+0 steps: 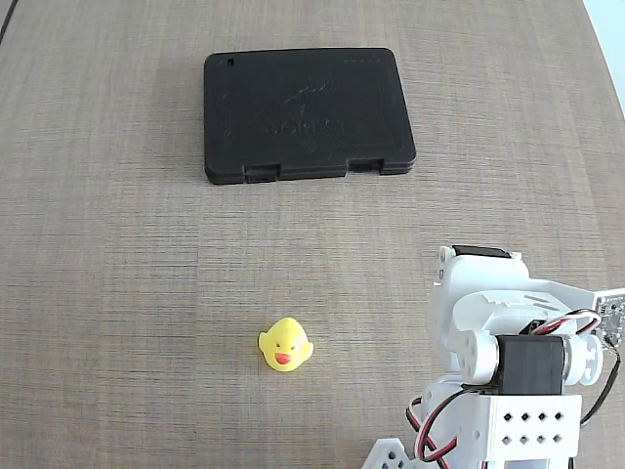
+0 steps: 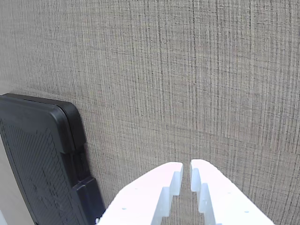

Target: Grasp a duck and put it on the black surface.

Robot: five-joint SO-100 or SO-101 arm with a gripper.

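The duck is tiny and bright yellow with an orange-red beak. It sits upright on the table in the fixed view, left of my arm. The black surface lies flat at the far middle, its two notches on the near edge. It also shows at the left edge of the wrist view. My gripper shows in the wrist view with its white fingers almost together and nothing between them, over bare table to the right of the slab. The duck is out of the wrist view.
The table is a grey-brown woven-look surface. A pale strip at the top right corner marks the table's edge. Red and black cables hang by the arm's base.
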